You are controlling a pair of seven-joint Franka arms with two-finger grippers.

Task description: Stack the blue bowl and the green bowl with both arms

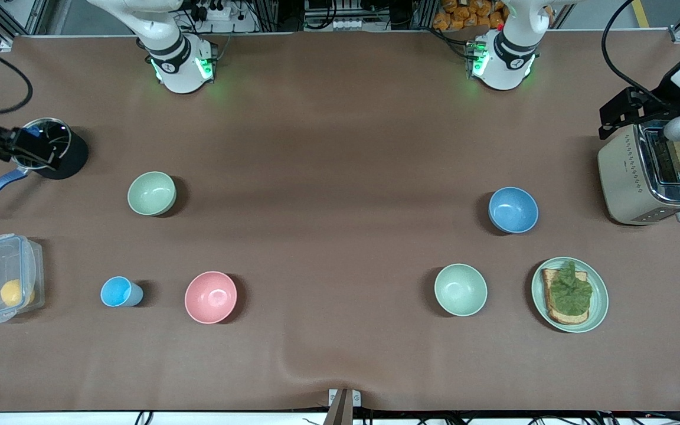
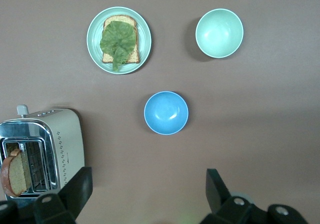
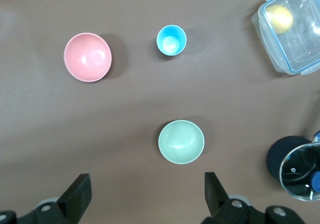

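Left end effector: you have it up in the air at the left arm's end of the bench, fingers spread wide and holding nothing.
Right end effector: also raised, at the right arm's end of the bench, fingers released and empty.
Blue bowl: you see it upright and empty on the bench near the toaster, farther from the front camera than the mint bowl and the plate of toast with lettuce. Nothing touches it.
Green bowl: upright and empty toward the right arm's end, farther from the front camera than the pink bowl and the light-blue cup.
Stack status: your two bowls sit well apart, neither one grasped.
Wrist views: the blue bowl lies ahead of the left fingers, the green bowl ahead of the right ones.
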